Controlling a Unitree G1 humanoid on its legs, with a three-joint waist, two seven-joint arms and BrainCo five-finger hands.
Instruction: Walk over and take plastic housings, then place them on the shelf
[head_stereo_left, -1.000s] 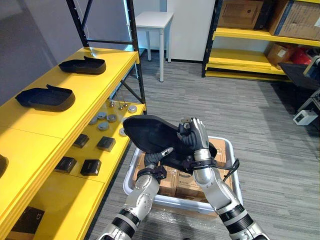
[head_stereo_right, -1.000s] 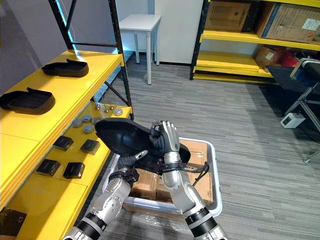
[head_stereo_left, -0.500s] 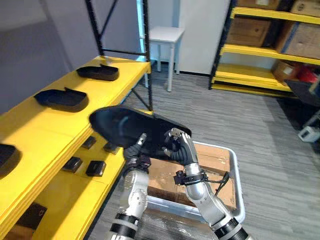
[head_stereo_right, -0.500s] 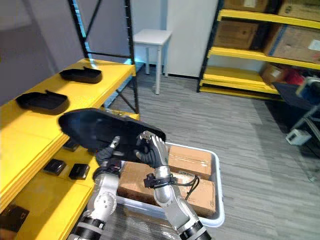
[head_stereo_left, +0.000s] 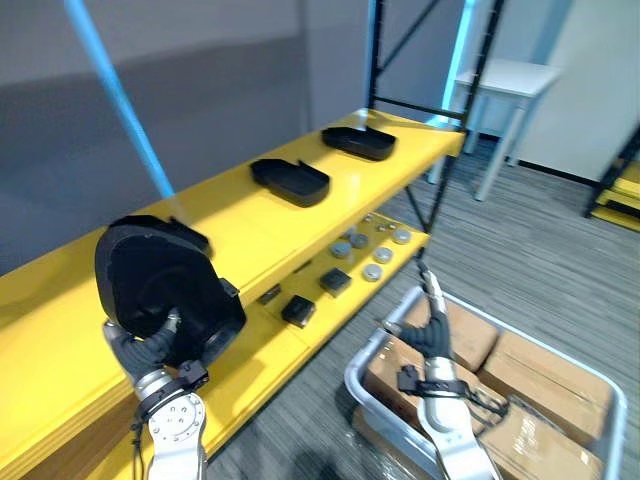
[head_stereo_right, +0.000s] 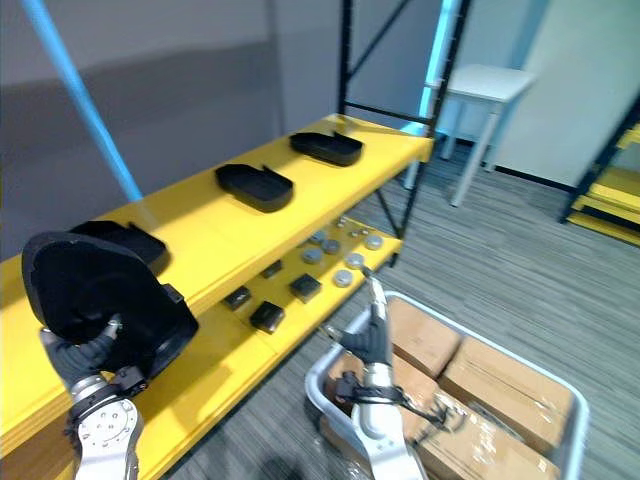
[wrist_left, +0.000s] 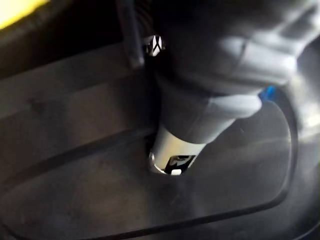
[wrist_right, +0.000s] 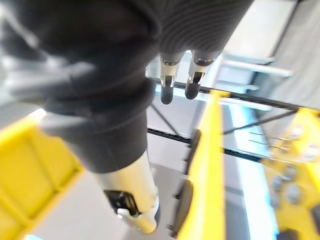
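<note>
- Half a second earlier both hands carried the housing (head_stereo_left: 160, 285). Now the left hand (head_stereo_left: 138, 350) bore it alone, and the right hand (head_stereo_left: 432, 328) had let go.
- The whole view had also swung round to face the yellow shelf (head_stereo_left: 250, 225). I judged the carry nearly over and the put-down the next step.
- The left hand was closed on the housing, with its fingers curled under the lower edge. Its wrist view showed the thumb (wrist_left: 200, 115) pressed into the dark inner face.
- The housing stood on edge directly above that hand, with its hollow side turned toward the robot. It was raised in front of the shelf's top level and not yet set down.
- The right hand was spread with straight fingers (wrist_right: 167, 85) and held nothing. It hung well apart from the housing, above the grey tub (head_stereo_left: 358, 375) of cardboard boxes (head_stereo_left: 530, 365).
- Beyond the left hand, other housings (head_stereo_left: 290, 180) already lay along the top level. One lay just behind the carried piece, so the free yellow surface near the hand looked like the likely landing spot.
</note>
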